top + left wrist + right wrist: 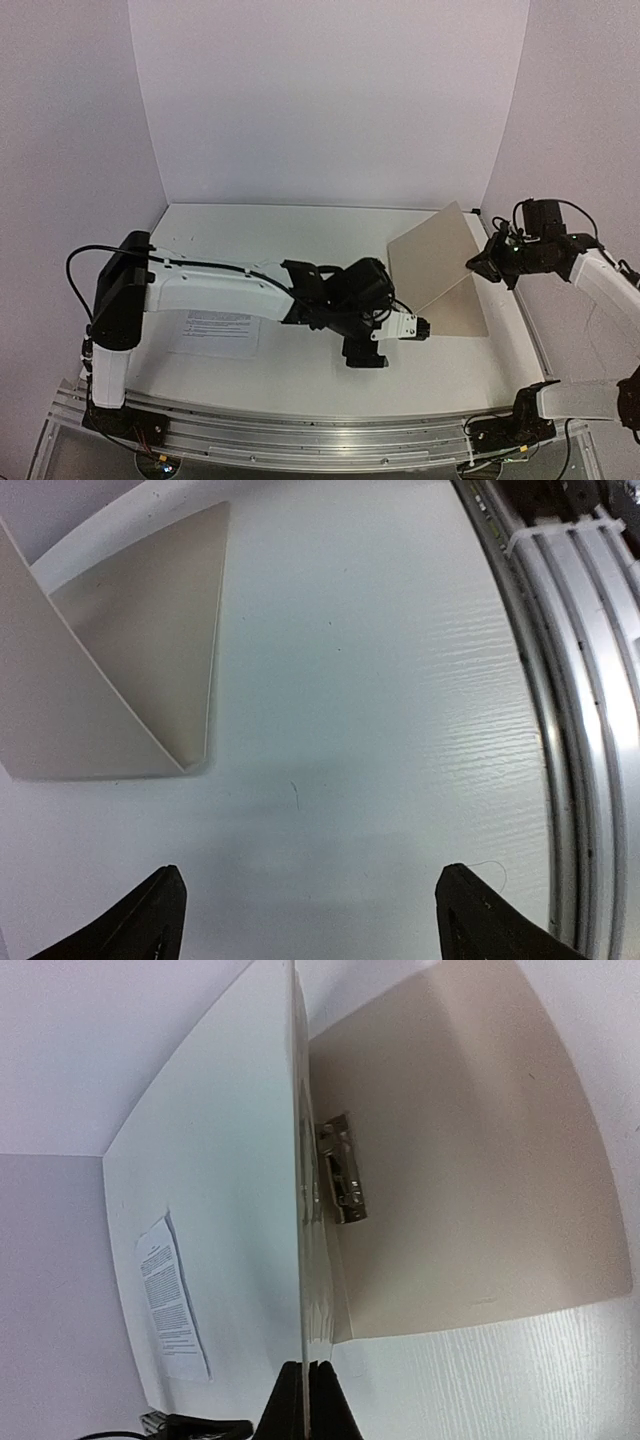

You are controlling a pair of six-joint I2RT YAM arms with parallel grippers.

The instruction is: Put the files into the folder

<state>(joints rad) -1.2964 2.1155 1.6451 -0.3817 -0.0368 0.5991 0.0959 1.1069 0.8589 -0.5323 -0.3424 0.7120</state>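
On the desk (300, 235), the folder (435, 265) sits open at the right; your right jaws pinch its raised cover. One sheet lies flat at the near left. Your left jaws hang wide, empty. Next, reach left for the sheet's edge; the way looks open.

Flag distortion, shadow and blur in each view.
Top external: even soft light, text on the sheet too small to read. Left wrist: wide lens bows the rail; soft shadow beside the folder. Right wrist: metal clip in focus.
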